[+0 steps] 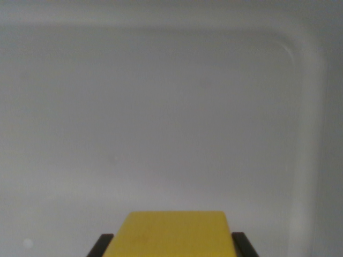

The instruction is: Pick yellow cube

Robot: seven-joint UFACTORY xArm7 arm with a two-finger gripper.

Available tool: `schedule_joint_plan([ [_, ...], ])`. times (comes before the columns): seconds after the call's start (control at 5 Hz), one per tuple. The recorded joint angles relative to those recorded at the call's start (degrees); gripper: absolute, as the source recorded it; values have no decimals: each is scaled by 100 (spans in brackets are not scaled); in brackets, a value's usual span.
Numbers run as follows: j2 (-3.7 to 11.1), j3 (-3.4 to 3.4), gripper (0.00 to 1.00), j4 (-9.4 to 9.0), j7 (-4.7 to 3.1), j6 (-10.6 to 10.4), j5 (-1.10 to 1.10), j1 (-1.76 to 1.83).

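The yellow cube (176,234) looks smooth and matt, with soft rounded corners, maybe painted wood or plastic; the blur hides which. Its top has a faint darker smudge. The tool (174,245) has dark fingers (99,246) that look like dull black plastic or rubber. The white tray (305,107) below looks like smooth plastic with a soft shine on its raised rim.

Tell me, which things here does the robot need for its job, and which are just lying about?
Part of the job:
- yellow cube
- claw, one dark finger either side of the cube

Just there:
- white tray with a raised rim, under the cube
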Motion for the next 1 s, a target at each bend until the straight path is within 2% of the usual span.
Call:
schedule_joint_plan([
  [0.2,0,0,100,0,0,0,0,0],
  [0.4,-44,-3,100,94,12,138,-9,1],
  [1.0,-80,-6,100,170,22,249,-17,2],
])
